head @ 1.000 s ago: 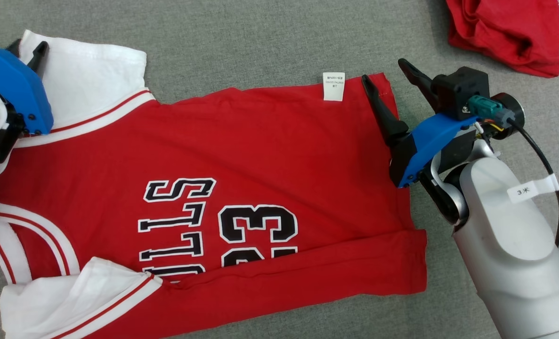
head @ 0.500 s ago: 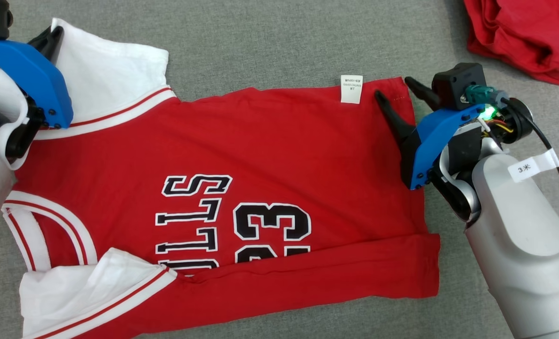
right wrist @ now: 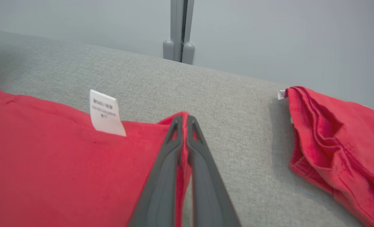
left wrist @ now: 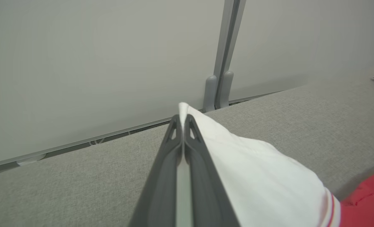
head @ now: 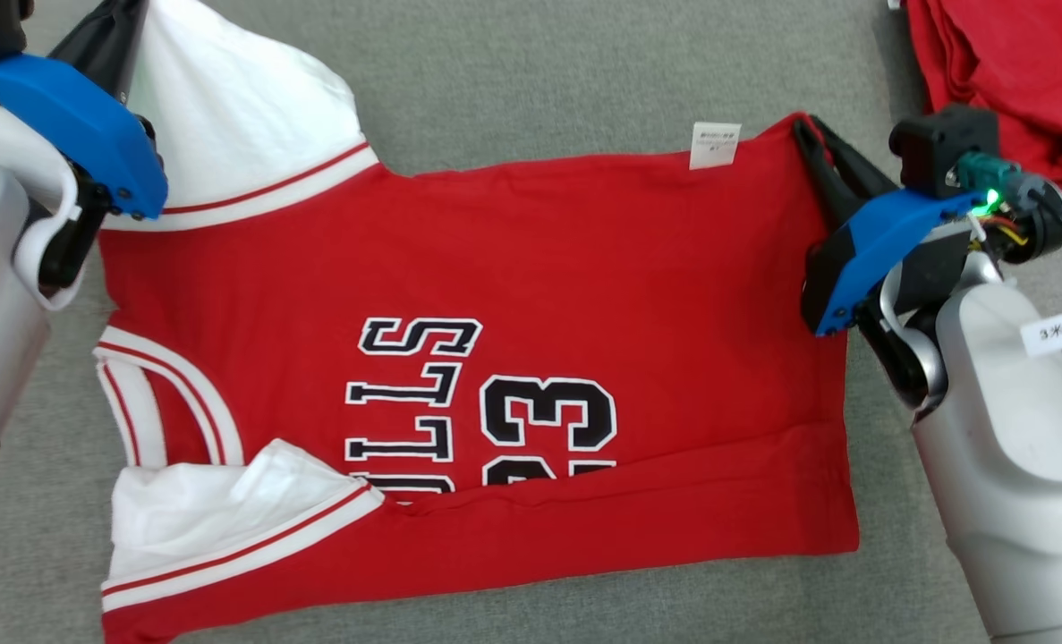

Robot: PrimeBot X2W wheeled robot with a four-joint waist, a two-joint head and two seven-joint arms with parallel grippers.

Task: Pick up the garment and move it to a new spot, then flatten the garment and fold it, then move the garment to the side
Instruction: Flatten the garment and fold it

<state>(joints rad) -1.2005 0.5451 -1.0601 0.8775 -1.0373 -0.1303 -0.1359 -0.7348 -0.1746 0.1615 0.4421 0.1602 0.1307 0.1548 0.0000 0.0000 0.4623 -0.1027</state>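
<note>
Our left claw (left wrist: 182, 118) is pinched shut on the white sleeve (left wrist: 253, 167), which drapes to its right. The red jersey (head: 531, 268) spans the grey padded table (head: 513, 80) between both claws. Its white label (right wrist: 106, 113) sits just left of our right claw (right wrist: 183, 119), which is clamped on the hem corner. Right of that claw, apart from it, lies a crumpled red cloth (right wrist: 338, 138).

Bright even light, soft shadows, sharp

Head view steeply down, wrist views low — facing the wall (left wrist: 79, 63), garment (head: 638, 268) shared.
</note>
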